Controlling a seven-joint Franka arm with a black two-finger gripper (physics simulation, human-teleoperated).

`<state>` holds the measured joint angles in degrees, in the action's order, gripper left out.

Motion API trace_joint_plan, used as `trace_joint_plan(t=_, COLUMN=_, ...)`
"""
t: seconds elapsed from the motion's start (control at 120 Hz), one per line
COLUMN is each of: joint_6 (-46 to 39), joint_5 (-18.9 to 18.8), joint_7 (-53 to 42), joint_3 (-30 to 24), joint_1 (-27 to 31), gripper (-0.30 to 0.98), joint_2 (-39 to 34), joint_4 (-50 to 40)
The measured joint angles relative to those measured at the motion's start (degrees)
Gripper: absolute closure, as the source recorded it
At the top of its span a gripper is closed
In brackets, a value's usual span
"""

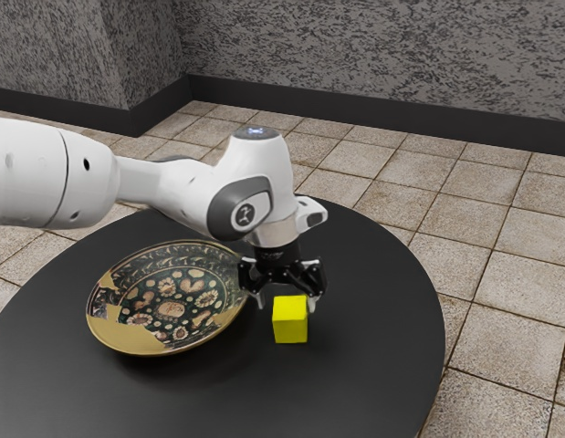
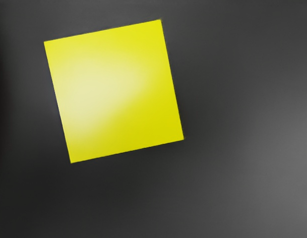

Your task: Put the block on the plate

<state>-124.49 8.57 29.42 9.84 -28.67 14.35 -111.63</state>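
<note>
- Below the claw [image 1: 286, 305], we see a round black table [image 1: 378, 365].
- Beyond the claw, we have beige floor tiles [image 1: 492, 265] with dark joints.
- Farther past it, we find mottled grey walls [image 1: 373, 59] above dark skirting [image 1: 373, 117].

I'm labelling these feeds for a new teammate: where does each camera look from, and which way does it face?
Exterior view: sits at my arm's side, above the table, looking obliquely down across it toward the wall; my arm and open gripper show, beside the plate.
Wrist view: rides on the arm near the gripper, facing down at the top of the yellow block.
Shared: both views show the block and part of the table.
</note>
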Motion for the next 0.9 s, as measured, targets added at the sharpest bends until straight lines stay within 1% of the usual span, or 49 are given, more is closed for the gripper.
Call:
trace_joint_plan(t=0.342, joint_6=-3.86, joint_5=-0.61, joint_7=3.39, joint_3=0.40, joint_1=-1.05, gripper=0.00, joint_2=2.78, joint_4=0.79)
trace_joint_plan(t=0.7, joint_6=-6.71, joint_5=-0.48, joint_7=2.46, joint_3=0.71, joint_1=0.25, gripper=0.00, joint_2=6.43, joint_4=2.05)
trace_joint_plan(t=0.9, joint_6=-7.76, joint_5=-0.49, joint_7=1.15, joint_3=0.71, joint_1=1.13, gripper=0.00, joint_2=7.32, joint_4=2.44)
